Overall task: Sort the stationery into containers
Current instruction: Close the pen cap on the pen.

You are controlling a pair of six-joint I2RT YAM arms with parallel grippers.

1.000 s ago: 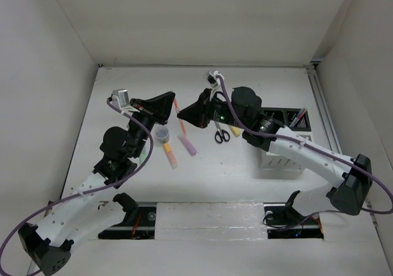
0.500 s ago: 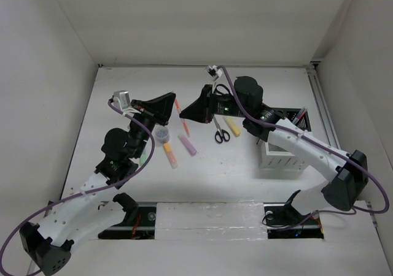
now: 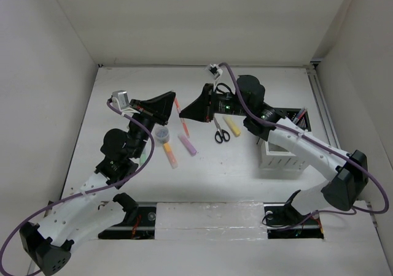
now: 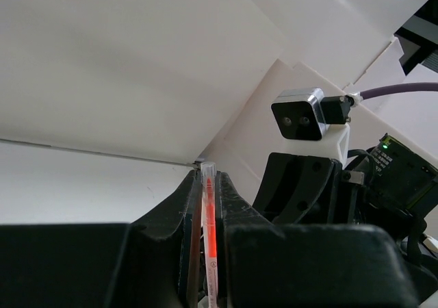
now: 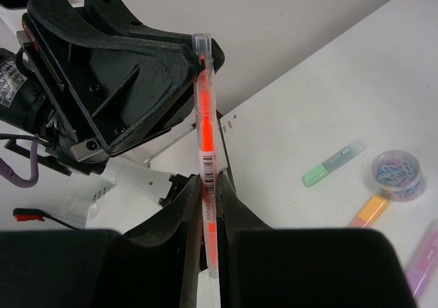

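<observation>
Down on the white surface (image 3: pixel 215 184): tub (image 3: pixel 161 133), orange marker (image 3: pixel 171 156), purple marker (image 3: pixel 187 144), scissors (image 3: pixel 221 131), yellow marker (image 3: pixel 231 126), organizer (image 3: pixel 279 161) at right; a half-hidden green marker (image 5: pixel 333 163) seemingly beside the tub.

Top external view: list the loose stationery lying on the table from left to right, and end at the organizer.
green marker → clear tub → purple marker → scissors → yellow marker → organizer. The orange marker overlaps its neighbour and the red pen is held up between my grippers, so they are left out.
</observation>
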